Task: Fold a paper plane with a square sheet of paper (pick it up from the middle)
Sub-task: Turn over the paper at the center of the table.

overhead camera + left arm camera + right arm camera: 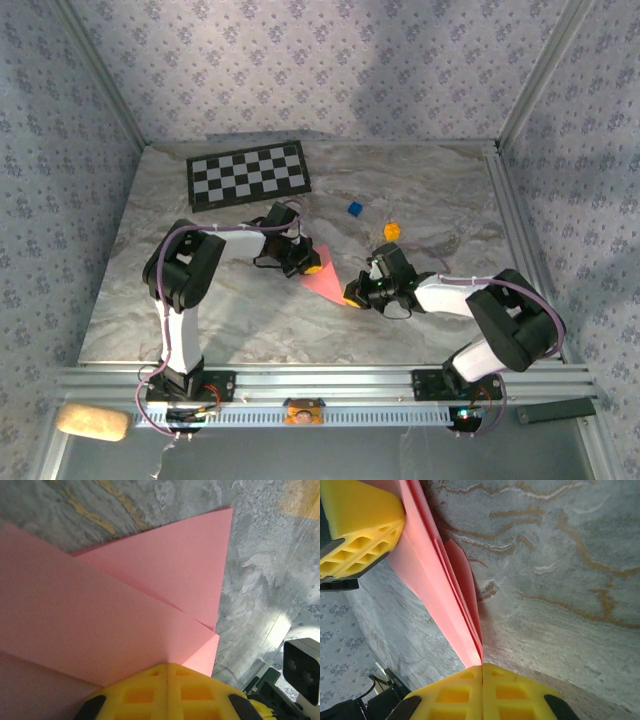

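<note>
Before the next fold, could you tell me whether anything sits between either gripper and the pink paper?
Nothing visible does. The left gripper and right gripper are both shut on the pink paper, at opposite ends.

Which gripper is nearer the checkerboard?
Left. The left gripper sits off the checkerboard's near right corner, pinching the paper; the right gripper holds the paper's other end, farther toward the near right.

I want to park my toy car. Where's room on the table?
Bare tabletop: on the near side of the pink paper, and back right beyond the blue block and orange block. Crowded mid-table, where the left tool and right tool pinch that paper.
</note>
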